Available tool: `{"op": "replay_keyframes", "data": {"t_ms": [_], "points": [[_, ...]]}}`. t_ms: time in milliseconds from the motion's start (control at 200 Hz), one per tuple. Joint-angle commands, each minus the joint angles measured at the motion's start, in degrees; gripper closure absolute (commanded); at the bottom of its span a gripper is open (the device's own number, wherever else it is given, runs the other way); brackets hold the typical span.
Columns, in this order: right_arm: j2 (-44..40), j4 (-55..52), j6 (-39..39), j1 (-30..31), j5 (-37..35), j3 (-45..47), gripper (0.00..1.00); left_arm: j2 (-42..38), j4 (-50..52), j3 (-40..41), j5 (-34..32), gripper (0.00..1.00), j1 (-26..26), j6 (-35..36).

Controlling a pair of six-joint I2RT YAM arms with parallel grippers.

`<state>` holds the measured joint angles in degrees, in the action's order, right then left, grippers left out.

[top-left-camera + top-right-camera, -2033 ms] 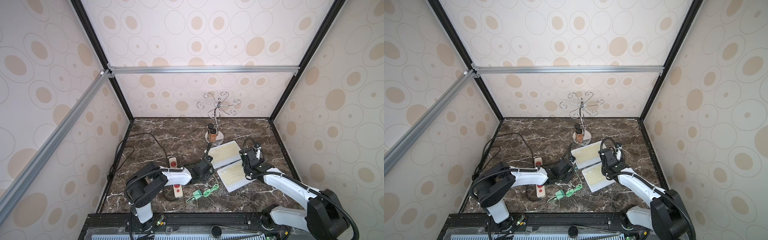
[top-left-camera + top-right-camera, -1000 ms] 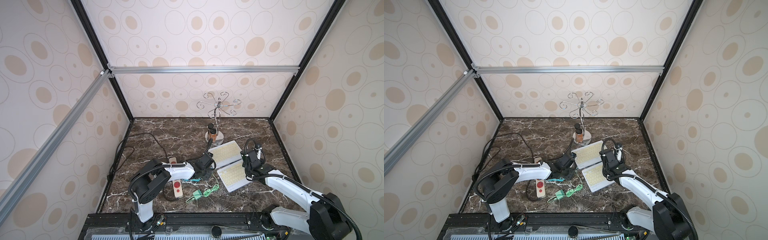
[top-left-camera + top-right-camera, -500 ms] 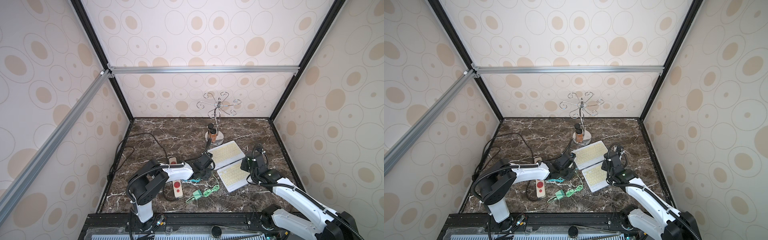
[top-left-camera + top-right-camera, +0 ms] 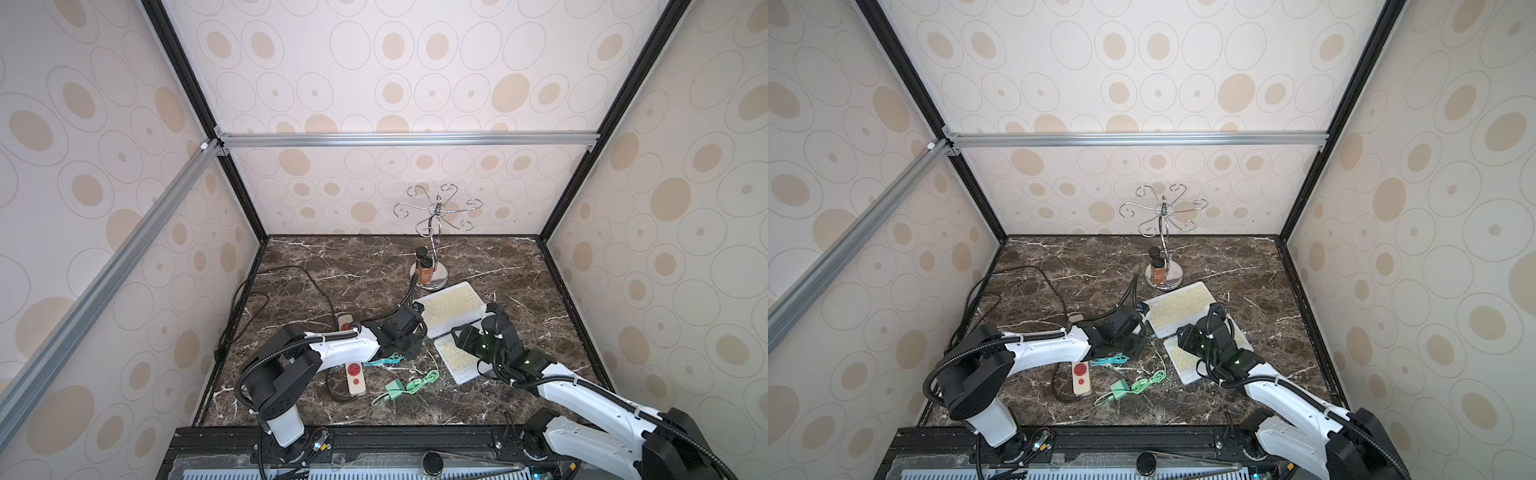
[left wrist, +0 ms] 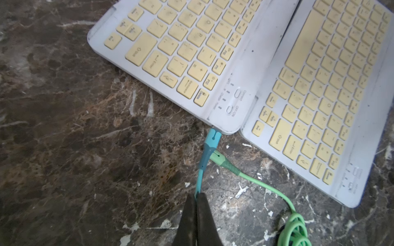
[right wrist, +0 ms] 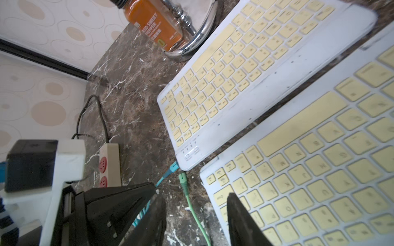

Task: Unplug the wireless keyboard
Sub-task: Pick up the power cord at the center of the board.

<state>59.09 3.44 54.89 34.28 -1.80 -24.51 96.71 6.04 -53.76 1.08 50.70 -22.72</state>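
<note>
Teal cable [image 5: 199,181] is running to the corner of the farther wireless keyboard [image 5: 181,53], where its plug [image 5: 211,138] is meeting the port, so the unplugging is looking not yet done. Pinching that cable a little way behind the plug, the left hand [image 5: 197,194] is showing its fingers pressed together on the cord. The cord is looking soft and limp, and the keyboard thin and light on smooth stone. Pulling on the cord is therefore likely to be dragging the keyboard along rather than freeing the connector. The stiff moulded plug body is seeming the better hold, with the pull going straight out of the port.

With its fingers spread and gripping nothing, the right hand [image 6: 195,197] is hovering at the corner of the nearer keyboard [image 6: 309,170]; whether it is touching that keyboard I cannot tell. A green cable [image 5: 266,187] is lying loose with its end right against the teal plug, crowding any regrasp.

Bare marble surface [image 4: 332,266] is lying open on the left arm's side, apart from the power strip [image 4: 355,376]. The chrome stand [image 4: 440,276] is standing just behind the farther keyboard.
</note>
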Motion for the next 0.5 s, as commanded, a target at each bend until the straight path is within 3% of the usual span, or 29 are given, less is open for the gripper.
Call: {"op": "replay_keyframes", "data": {"t_ms": [0, 125, 495], "points": [[3.7, 10.6, 7.7, 1.4, 2.2, 2.2, 0.51, -2.4, -1.2, 0.1, 0.3, 1.00, -0.3, 0.3], [7.7, 14.0, 10.1, 3.1, 0.7, 1.9, 0.51, -3.7, -1.6, 0.7, 0.6, 1.00, -0.3, 0.4], [10.7, 22.6, 14.8, 4.9, -3.1, 5.8, 0.32, -5.6, -1.8, 1.5, 1.0, 1.00, -0.3, 0.4]]}}
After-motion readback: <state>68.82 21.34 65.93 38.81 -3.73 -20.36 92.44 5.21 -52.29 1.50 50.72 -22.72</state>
